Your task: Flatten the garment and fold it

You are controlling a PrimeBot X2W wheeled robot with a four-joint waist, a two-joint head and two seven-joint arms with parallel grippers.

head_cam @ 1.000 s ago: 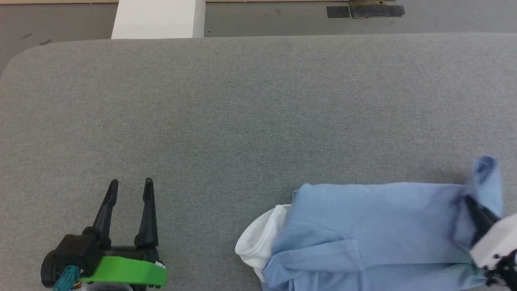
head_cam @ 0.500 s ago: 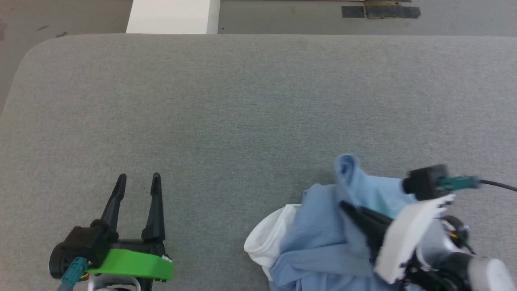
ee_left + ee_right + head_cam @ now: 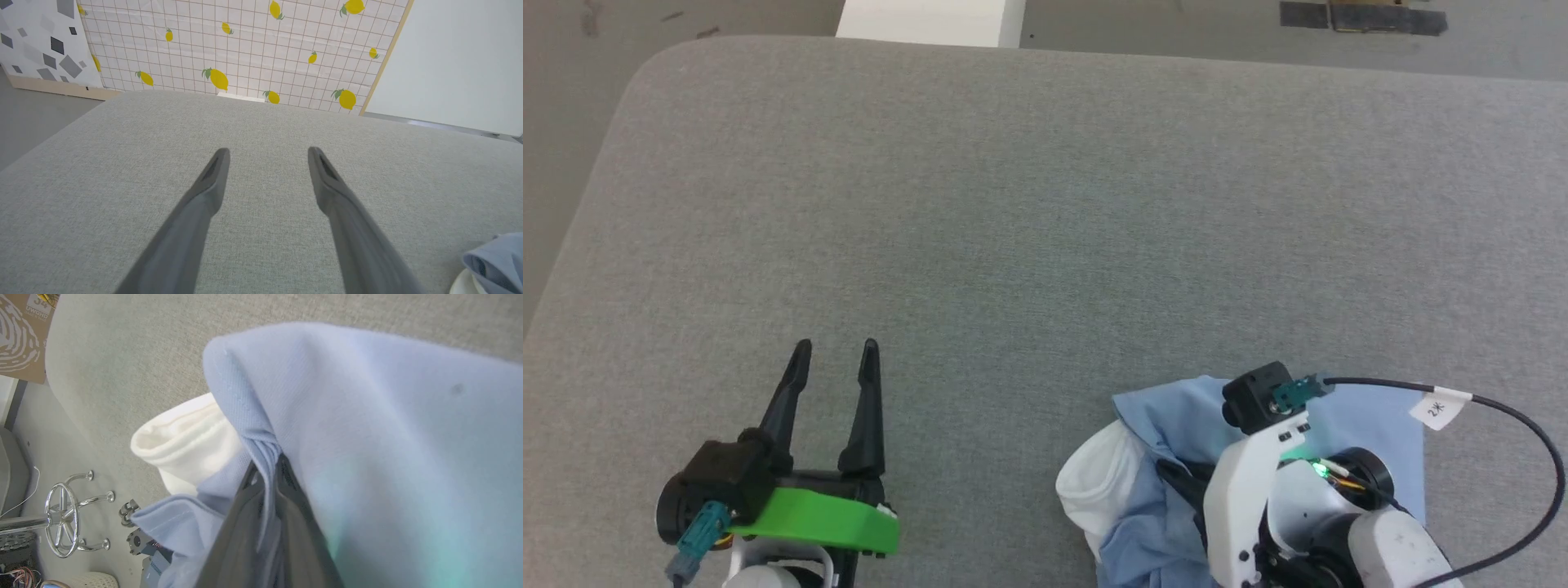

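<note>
The garment (image 3: 1143, 531) runs off the bottom edge.

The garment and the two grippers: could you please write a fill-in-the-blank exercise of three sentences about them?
1. The right gripper is ____ on a fold of the garment.
2. The left gripper is ____ and holds nothing.
3. The inner cloth at the garment's end is ____ in colour.
Missing words: shut; open; white.

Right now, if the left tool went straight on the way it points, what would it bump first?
Probably nothing: ahead of the left tool lies bare grey table to its far edge. The garment sits off right.
</note>
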